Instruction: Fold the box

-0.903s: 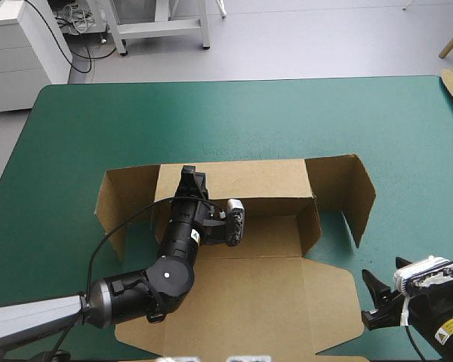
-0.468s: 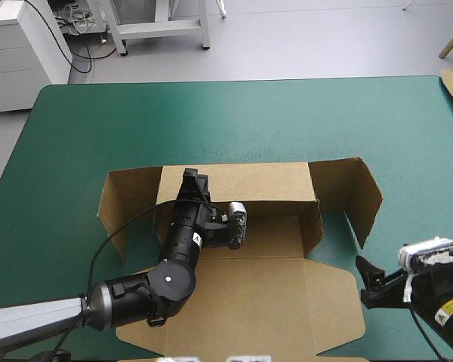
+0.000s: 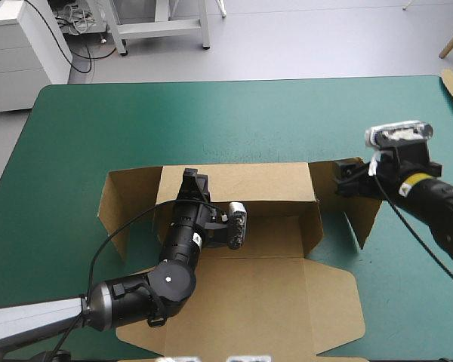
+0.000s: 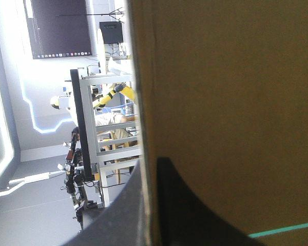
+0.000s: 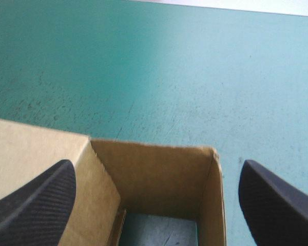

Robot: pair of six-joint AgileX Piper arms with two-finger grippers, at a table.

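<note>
One brown cardboard box [image 3: 249,286] on teal-green counter [image 3: 211,121]. Left end effector [image 3: 189,177] pinches rear wall. Right end effector [image 5: 156,169] wide, above right flap corner.

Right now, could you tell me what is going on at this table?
Two robot arms are folding a brown box on the teal-green table. The left gripper is shut on the box's raised back wall. The right gripper is open over the standing flap at the box's right end. The lid lies flat toward the near edge.
</note>
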